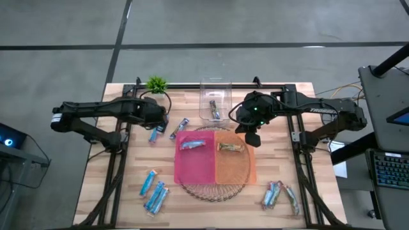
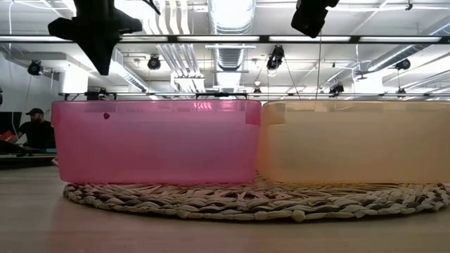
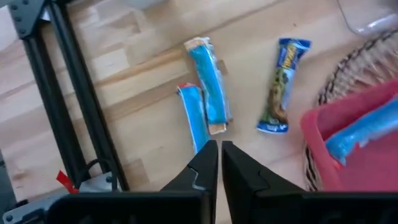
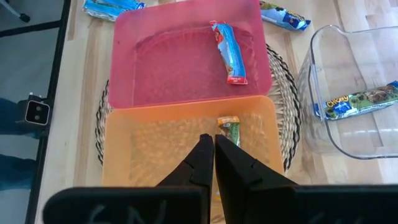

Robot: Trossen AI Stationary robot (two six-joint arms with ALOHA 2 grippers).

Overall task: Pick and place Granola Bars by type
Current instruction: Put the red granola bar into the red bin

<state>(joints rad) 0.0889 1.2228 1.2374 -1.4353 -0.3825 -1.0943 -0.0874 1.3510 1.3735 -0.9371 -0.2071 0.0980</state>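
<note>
Granola Bars point(image 3: 205, 102) in light blue lie just ahead of the closed, empty left gripper point(image 3: 219, 155); fingers should be spread wide before one bar is straddled.

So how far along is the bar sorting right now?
Early. Sorted: one light blue bar in the pink bin, one brown bar in the orange bin, one dark bar in the clear container. Nothing is in hand: the left gripper is shut above two blue bars, the right gripper shut above the orange bin. The loose bars on the table remain.
</note>
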